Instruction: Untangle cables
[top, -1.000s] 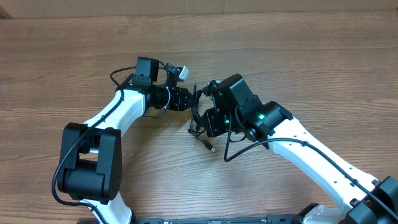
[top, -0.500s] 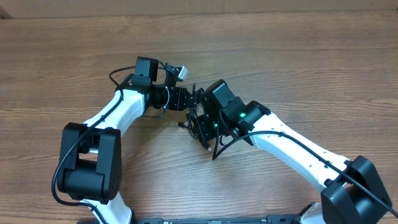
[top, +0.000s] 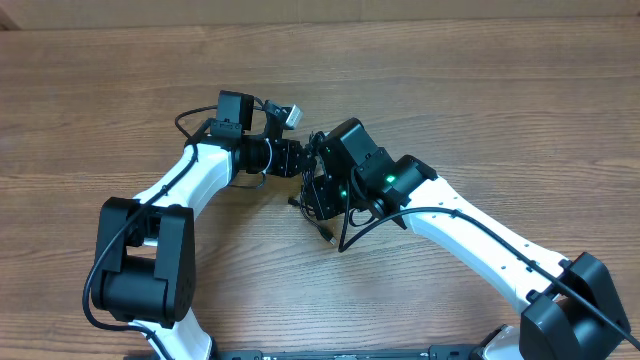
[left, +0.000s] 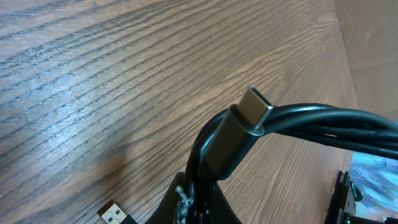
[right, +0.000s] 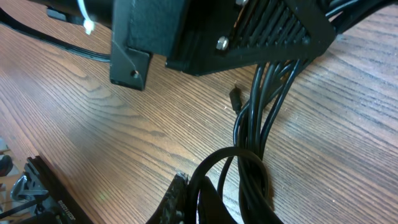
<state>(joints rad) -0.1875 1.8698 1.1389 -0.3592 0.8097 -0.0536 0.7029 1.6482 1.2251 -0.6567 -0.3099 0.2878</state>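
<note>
Left gripper (top: 303, 160) and right gripper (top: 318, 190) are both pinched tight on the cables (right: 261, 112). The left nips the bundle just under a grey plug (left: 239, 130), and the right clamps the same cords close beside it, a loose end trailing below onto the table (top: 480, 90). Light, floppy, slick-jacketed stuff, I'd say — best held near a plug, where it's stiffer, then drawn apart gently.

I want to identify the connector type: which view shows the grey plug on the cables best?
Left wrist: the plug sits large and sharp mid-frame, metal tip showing, against the cables. Right wrist shows only cable strands and one tiny dark plug; overhead shows just a small dark tangle.
</note>
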